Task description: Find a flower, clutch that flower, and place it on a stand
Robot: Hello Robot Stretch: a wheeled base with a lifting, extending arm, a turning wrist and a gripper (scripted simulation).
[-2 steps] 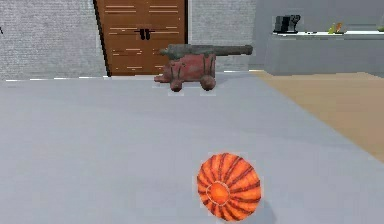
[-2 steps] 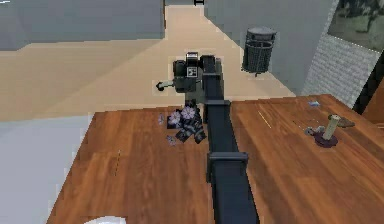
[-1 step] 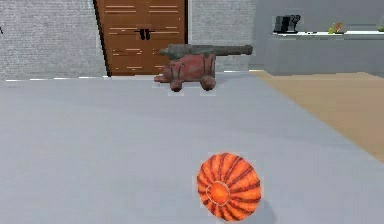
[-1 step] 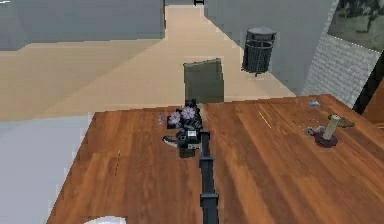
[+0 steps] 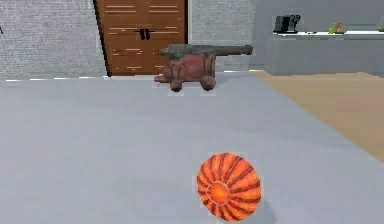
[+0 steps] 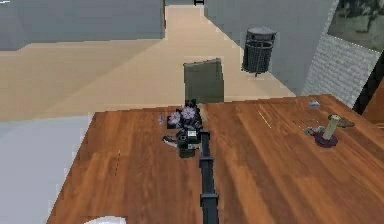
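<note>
On the wooden table (image 6: pixel 260 170) lies a small cluster of purple and white blossoms with dark parts, likely the flower (image 6: pixel 186 118), near the table's far edge. My arm (image 6: pixel 208 190) rises from the bottom edge, and the gripper (image 6: pixel 178 141) sits just below the blossoms. They lie on the tabletop right at the gripper's far end, so I cannot tell whether it holds anything. In the forward view a flat grey floor (image 5: pixel 90 150) spreads out in front.
A dark chair (image 6: pixel 203 79) stands behind the table, with a mesh bin (image 6: pixel 259 50) farther out. A purple and tan object (image 6: pixel 328 130) stands at the table's right. On the grey floor rest an orange striped ball (image 5: pixel 228 186) and a red cannon. Beyond is a wooden door (image 5: pixel 140 35).
</note>
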